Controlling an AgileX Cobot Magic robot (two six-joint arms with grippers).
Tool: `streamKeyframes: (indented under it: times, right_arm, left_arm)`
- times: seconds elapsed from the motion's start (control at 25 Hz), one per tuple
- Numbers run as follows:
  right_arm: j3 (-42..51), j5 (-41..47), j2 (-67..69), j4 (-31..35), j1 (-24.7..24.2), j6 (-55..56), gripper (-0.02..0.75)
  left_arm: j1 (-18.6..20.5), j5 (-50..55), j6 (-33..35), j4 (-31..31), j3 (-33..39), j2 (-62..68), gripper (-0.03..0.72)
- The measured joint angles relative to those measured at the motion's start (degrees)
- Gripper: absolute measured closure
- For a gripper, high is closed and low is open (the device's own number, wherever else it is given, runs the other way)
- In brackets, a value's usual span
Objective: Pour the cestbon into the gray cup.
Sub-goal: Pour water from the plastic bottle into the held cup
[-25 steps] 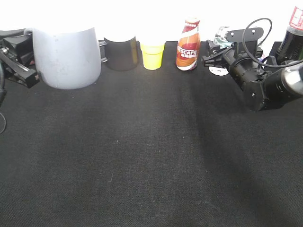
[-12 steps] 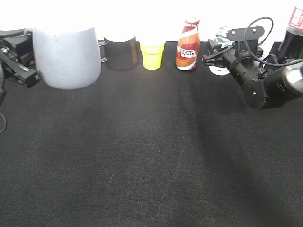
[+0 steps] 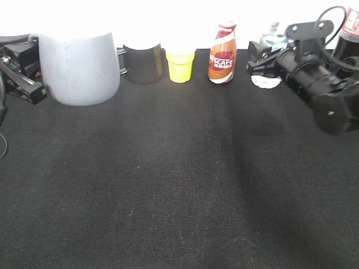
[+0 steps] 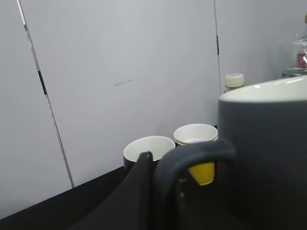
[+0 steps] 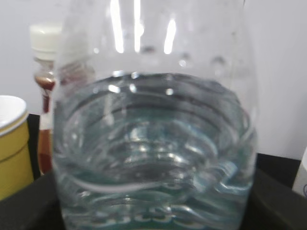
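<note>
**Inspector:** Start at the right pincer (image 3: 259, 60). State?

**Assistant:** The jaws stand wide, set round the body of the cestbon (image 5: 153, 143). The bottle sits directly between them and fills the wrist view. The grip looks closed on it, though the pads themselves are not visible. The cap and green label are cut off, so I cannot tell if it is open.

**Inspector:** Just beyond that pincer?

**Assistant:** The Nescafe bottle (image 3: 222, 53) stands just past the cestbon on the pincer's left. A yellow cup (image 3: 180, 66) is further left, then a black mug (image 3: 143, 63). A dark cola bottle (image 3: 343, 45) is on the pincer's right, mostly cropped.

**Inspector:** The target?

**Assistant:** The gray cup (image 3: 78, 67) is well apart from the right pincer, far across the black cloth (image 3: 179, 185). The left pincer (image 3: 19, 67) is at its left side, drawn narrow on the loop handle. In the wrist view one finger (image 4: 139, 191) lies against that handle.

**Inspector:** Recommendation for the step in hand?

**Assistant:** In my judgement, carry the bottle clear above the Nescafe bottle and the two cups. Tilt it only once the mouth is over the gray rim. Keep the cup level and steady.

**Inspector:** Unresolved items?

**Assistant:** The water level is readable. The cup's inside is hidden, and whether its base rests on the cloth cannot be determined.
</note>
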Motion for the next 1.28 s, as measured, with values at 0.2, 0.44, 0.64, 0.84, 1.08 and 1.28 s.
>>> streamKeyframes:
  times: [0.2, 0.44, 0.64, 0.84, 1.08, 1.28]
  right_arm:
    - [3.94, 6.1, -7.92, -3.33, 3.57, 0.17, 0.247]
    - [4.19, 15.29, -16.22, -8.05, 8.59, 0.17, 0.247]
    - [4.23, 20.38, -21.47, -13.42, 12.18, 0.48, 0.247]
    - [4.23, 24.34, -24.75, -16.01, 15.86, 0.59, 0.248]
    - [4.23, 33.97, -31.07, -20.6, 17.7, 0.42, 0.248]
    - [4.23, 37.47, -33.62, -25.65, 17.7, 0.59, 0.248]
  left_arm:
    - [0.0, 0.0, 0.0, 0.0, 0.0, 0.0, 0.643]
    - [0.0, 0.04, 0.0, 0.0, 0.0, 0.0, 0.643]
    - [0.0, -1.63, 0.0, 2.22, 0.0, 0.0, 0.643]
    - [0.0, -6.17, 0.0, 3.4, -0.05, 1.49, 0.643]
    - [-4.35, -6.07, -0.7, 6.01, -2.26, 3.16, 0.643]
    - [-5.1, -6.16, -0.7, 6.04, -3.8, 3.8, 0.643]
